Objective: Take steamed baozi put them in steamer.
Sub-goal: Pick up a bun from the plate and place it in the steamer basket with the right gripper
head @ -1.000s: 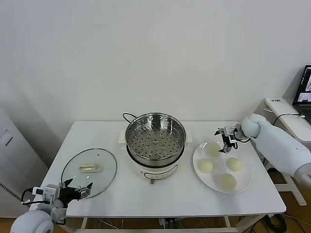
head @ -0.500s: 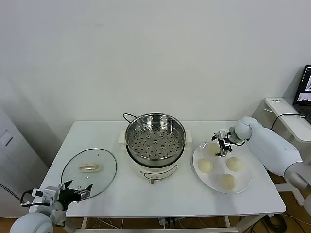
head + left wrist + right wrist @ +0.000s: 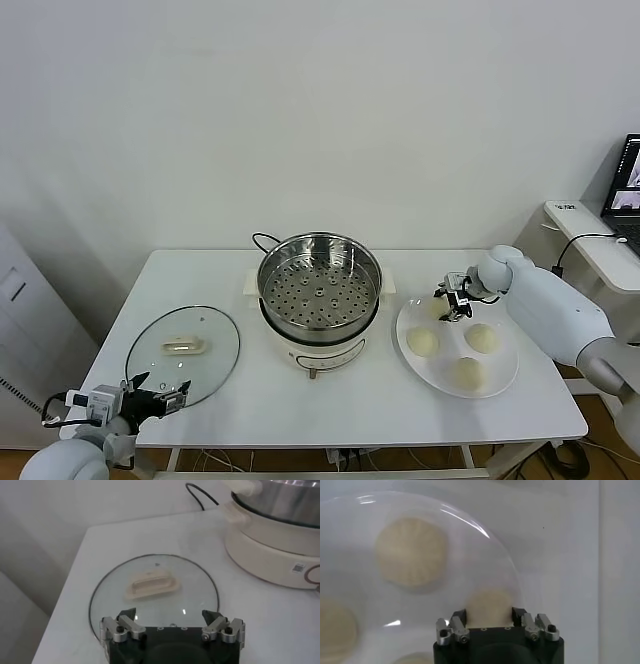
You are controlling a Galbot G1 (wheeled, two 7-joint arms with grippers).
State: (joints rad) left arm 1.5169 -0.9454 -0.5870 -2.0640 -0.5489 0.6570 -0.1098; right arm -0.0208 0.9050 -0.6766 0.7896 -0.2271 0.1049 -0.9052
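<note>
Four round cream-white baozi [image 3: 424, 342] lie on the white plate [image 3: 505, 370].

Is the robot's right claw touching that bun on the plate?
Touching. In the right wrist view the right gripper has a finger pressed against each side of the baozi, with no gap showing. The bun sits on the white plate.
</note>
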